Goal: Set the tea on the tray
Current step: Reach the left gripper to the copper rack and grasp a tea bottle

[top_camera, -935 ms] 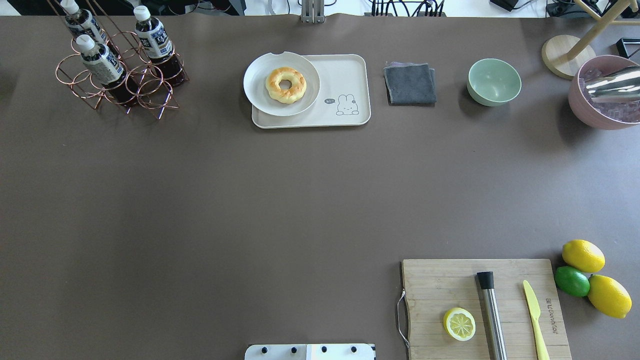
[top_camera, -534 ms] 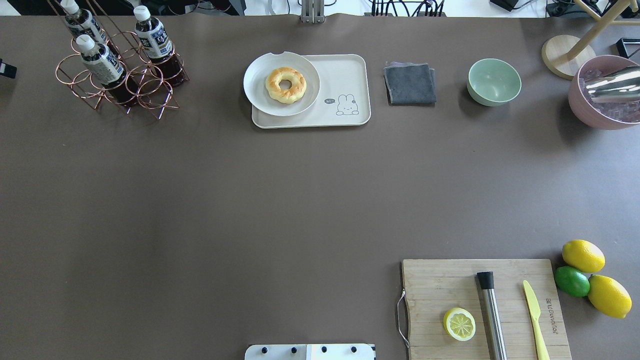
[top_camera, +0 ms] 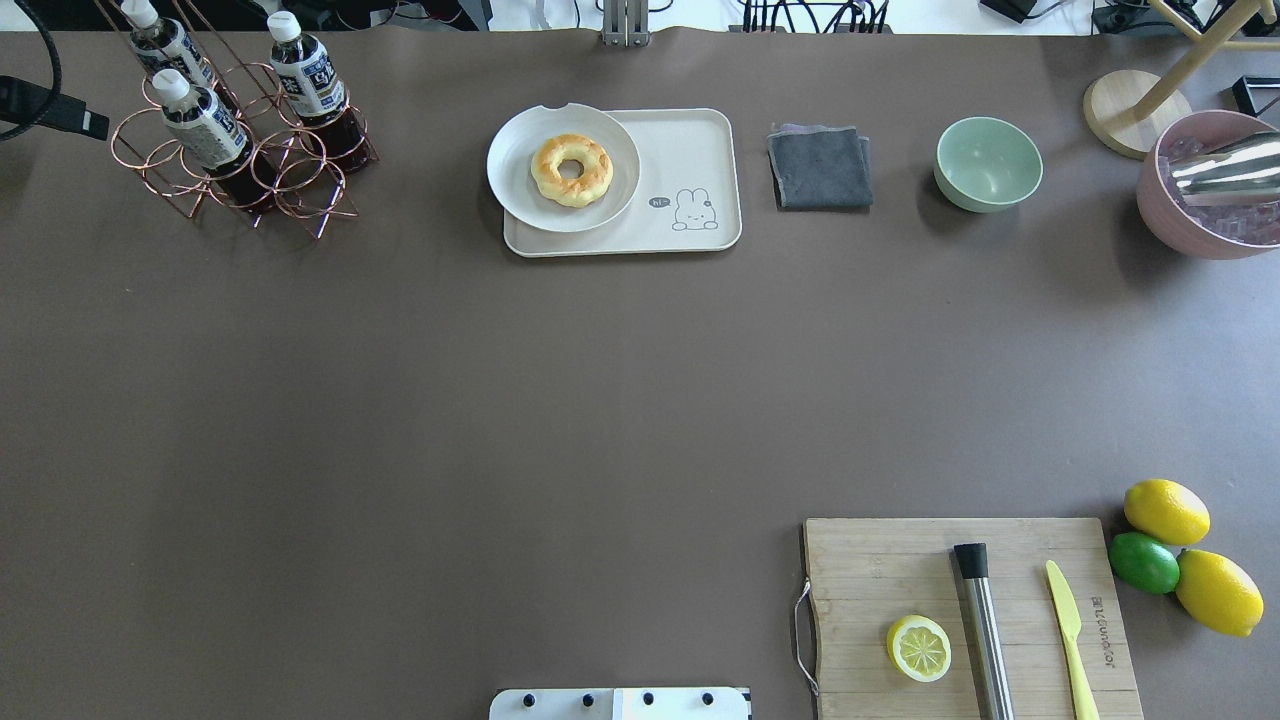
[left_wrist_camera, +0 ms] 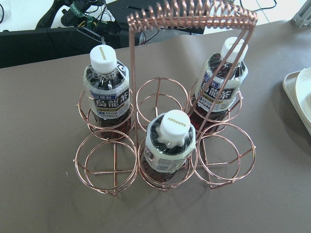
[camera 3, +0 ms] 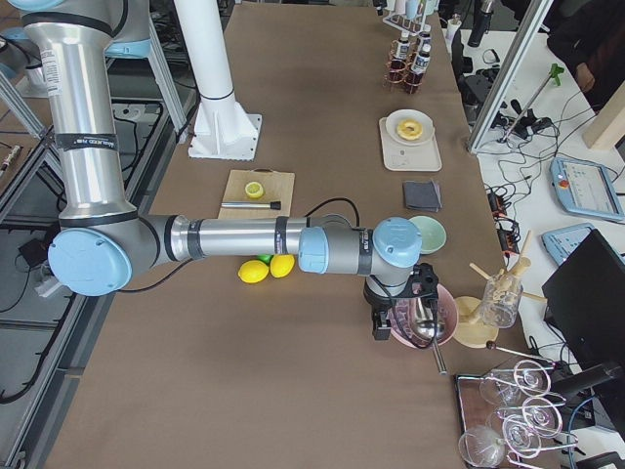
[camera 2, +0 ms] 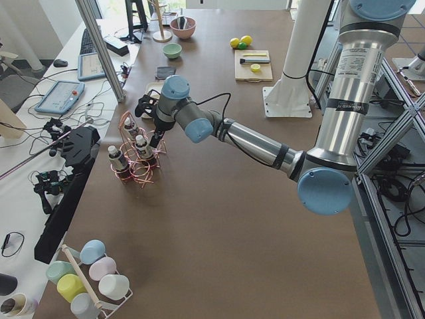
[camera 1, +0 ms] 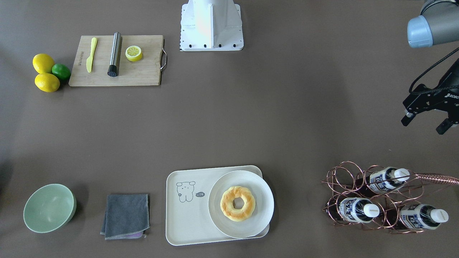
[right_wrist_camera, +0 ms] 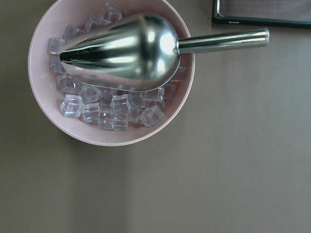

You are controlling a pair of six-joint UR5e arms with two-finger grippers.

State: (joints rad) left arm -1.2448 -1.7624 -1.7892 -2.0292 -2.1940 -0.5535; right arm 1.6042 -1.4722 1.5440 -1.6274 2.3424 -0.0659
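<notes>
Left claw (camera 1: 425,123) open, empty, near wire rack (left_wrist_camera: 194,14). Take front bottle (left_wrist_camera: 170,145): drop straight over cap (left_wrist_camera: 174,124), grip neck, lift vertical clear of rack, then tray (camera 1: 186,215). Right claw (camera 3: 402,327): open, empty, above ice bowl

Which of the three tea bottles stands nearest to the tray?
The tea bottle at the copper rack's end towards the tray; the other two stand farther away.
</notes>
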